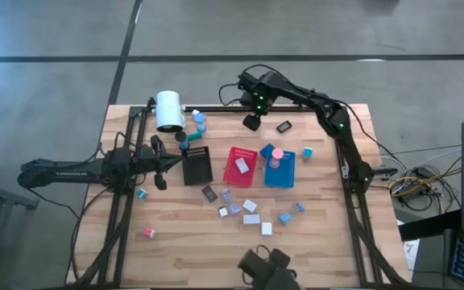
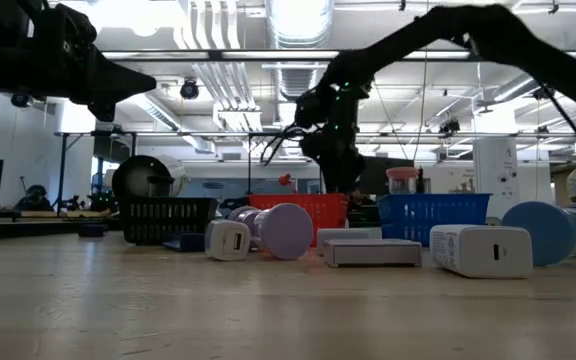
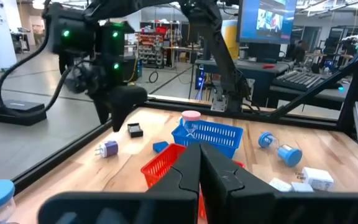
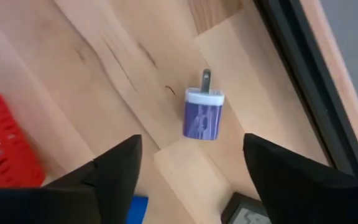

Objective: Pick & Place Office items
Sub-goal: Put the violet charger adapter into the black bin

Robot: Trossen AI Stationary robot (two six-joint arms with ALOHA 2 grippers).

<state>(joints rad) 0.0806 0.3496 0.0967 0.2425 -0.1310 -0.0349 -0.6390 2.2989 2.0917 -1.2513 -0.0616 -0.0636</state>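
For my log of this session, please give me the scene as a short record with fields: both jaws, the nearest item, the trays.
right jaws: open, above the table, close to its railed edge
item beneath: lavender charger, lying on the wood, untouched
left jaws: shut, beside the black tray
other trays: red tray and blue tray, side by side at mid-table
loose items: many lie outside the trays

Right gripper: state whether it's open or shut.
Open. The right gripper's fingers stand wide apart above the lavender plug adapter, which lies loose on the table.
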